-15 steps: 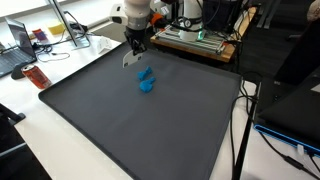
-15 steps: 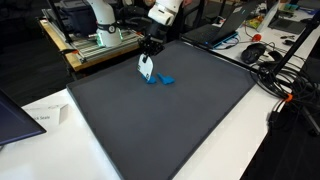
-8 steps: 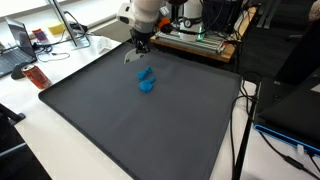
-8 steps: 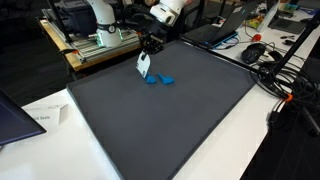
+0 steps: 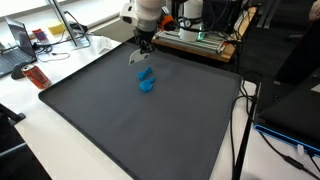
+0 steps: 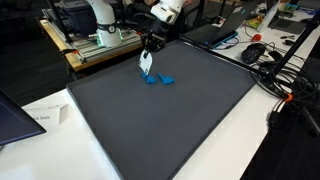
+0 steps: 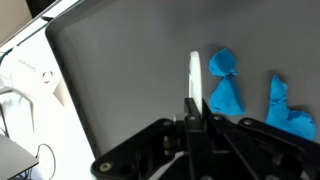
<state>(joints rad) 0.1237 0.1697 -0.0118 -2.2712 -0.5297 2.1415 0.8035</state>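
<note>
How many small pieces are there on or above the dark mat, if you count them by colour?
Blue pieces, lying on the mat: 2
White piece, held in the shut gripper above the mat: 1
Total: 3

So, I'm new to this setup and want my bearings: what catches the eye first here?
The blue scraps, bright against the big dark mat, lie near the end where the arm stands. Right beside them the jaws are shut on a thin white strip that hangs below them.
</note>
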